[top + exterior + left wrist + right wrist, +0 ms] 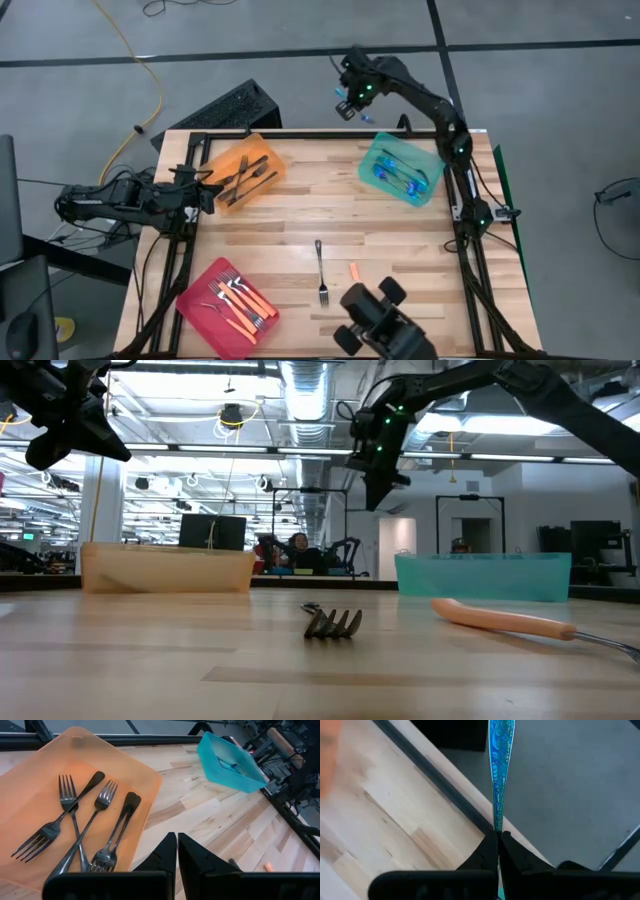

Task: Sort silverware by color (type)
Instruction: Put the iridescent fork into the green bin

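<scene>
The right gripper (498, 836) is hanging above the table's far edge (320, 132), just beyond the teal tray (402, 168), its fingers pinched tight on a blue-handled fork (499, 770) whose patterned handle is sticking out ahead of them; more blue forks (397, 172) are lying in that tray beneath and beside it. The left gripper (176, 851) is sitting at the near corner of the orange tray (145, 775), clenched on nothing; dark forks (75, 820) are lying crossed in the tray just ahead of it. Well away from both grippers, a dark fork (321, 270) and an orange-handled piece (354, 271) are resting on bare wood; orange-handled forks (238, 303) are filling the pink tray (200, 285).
</scene>
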{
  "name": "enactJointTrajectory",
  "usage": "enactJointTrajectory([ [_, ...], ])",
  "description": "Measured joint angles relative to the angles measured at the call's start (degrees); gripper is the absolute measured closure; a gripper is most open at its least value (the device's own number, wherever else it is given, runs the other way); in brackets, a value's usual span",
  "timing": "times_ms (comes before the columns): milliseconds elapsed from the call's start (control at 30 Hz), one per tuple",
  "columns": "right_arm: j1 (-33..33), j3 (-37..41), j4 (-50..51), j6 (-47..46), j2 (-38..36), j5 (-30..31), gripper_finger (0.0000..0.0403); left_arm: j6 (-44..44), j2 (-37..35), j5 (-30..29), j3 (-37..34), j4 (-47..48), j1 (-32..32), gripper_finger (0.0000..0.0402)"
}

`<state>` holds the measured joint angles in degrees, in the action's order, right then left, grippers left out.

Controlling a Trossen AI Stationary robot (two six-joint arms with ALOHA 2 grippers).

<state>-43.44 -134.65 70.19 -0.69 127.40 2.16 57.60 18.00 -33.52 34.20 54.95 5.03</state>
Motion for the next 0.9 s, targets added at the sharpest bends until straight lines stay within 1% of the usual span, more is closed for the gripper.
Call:
enactJointTrajectory([
  [167,-1.4,0.0,2.46,2.11,-3.22,2.56,0.0382,0.12,0.0,-0.02,0.0,0.01,0.01,0.0401],
  [433,-3.49,0.0,7.58,5.01,-6.82,2.68,0.0382,0.21,0.0,0.04,0.0,0.02,0.0,0.0401],
  [733,-3.85,0.0,13.23,7.4,-7.44,2.51,0.0382,0.73,0.0,0.09,0.0,0.01,-0.01,0.0401],
  [900,-3.07,0.11,15.28,9.37,-7.81,0.79,0.0382,0.73,0.0,0.09,0.0,0.02,0.0,0.0401],
])
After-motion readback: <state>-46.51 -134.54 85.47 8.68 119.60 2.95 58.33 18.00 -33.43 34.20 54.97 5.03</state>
